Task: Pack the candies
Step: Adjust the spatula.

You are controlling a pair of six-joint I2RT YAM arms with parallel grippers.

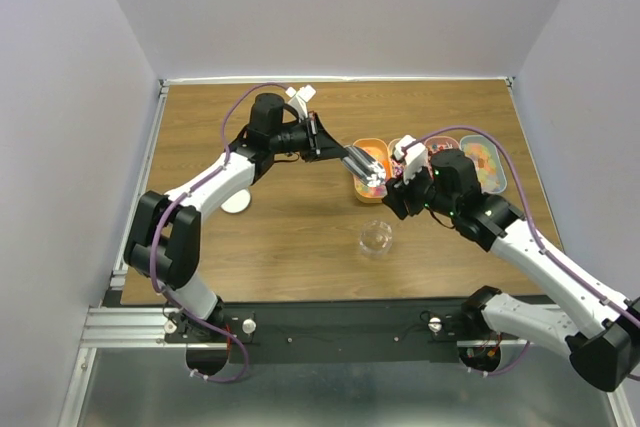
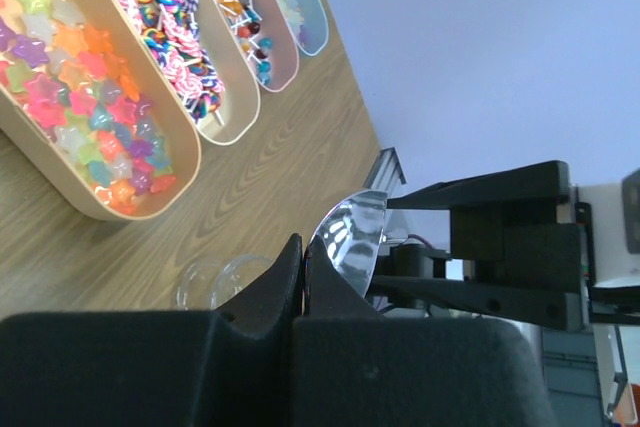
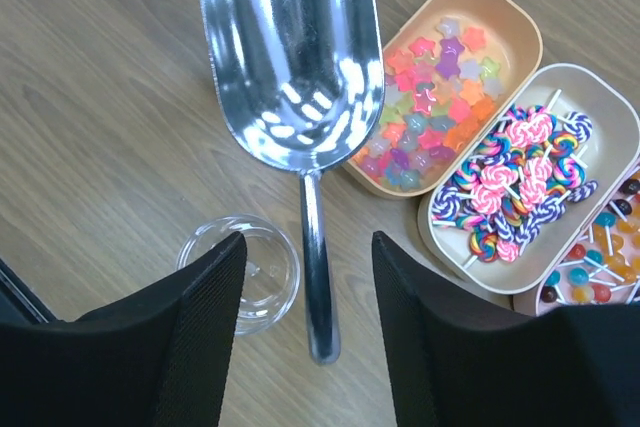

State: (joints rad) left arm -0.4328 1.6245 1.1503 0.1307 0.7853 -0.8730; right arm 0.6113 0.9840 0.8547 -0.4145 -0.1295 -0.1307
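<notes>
Right fingers (image 3: 440, 332) stand apart astride the scoop (image 3: 290, 57) handle; left fingers (image 2: 262, 297) clamp its bowl; next, scoop candies (image 3: 430, 97) beyond.

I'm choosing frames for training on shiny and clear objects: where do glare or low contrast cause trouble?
Right wrist: the metal scoop is sharp, with white highlights streaking its bowl; the clear cup reads mainly by rim glints. Left wrist: the metal scoop mirrors bright light, and the clear cup nearly vanishes against the wooden table. Top external: even light, the clear cup faint.
</notes>
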